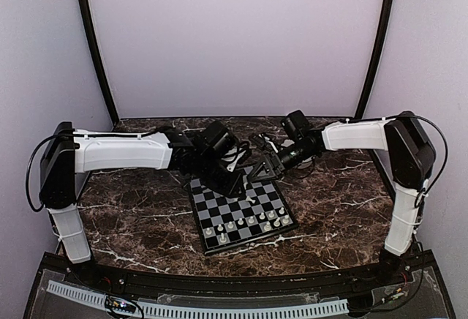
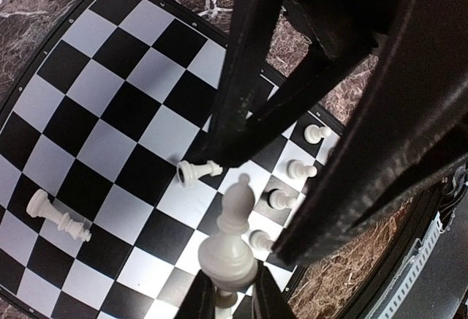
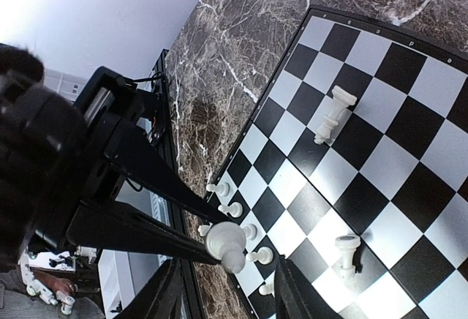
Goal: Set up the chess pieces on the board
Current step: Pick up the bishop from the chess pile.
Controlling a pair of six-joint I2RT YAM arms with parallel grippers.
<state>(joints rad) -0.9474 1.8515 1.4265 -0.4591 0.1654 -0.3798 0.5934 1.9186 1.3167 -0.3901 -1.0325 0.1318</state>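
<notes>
Two rows of tiny cream-white plastic chess pieces (image 1: 251,220) stand along the near edge of the flat black and silver-grey checkered board (image 1: 223,203), low in the top view's centre. Two toppled pieces (image 2: 197,172) lie mid-board. Farther back, at the frame's centre, the left gripper (image 2: 230,288) is clamped on an upside-down cream-white bishop-shaped piece (image 2: 228,249); the right gripper (image 3: 230,284) has its fingers apart, flanking it untouched.

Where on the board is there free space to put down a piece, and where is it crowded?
Bare squares lie on the board between the two fallen pieces and the rim opposite the pawns. The marble table beside the board is free too. The pawn rows are crowded.
</notes>
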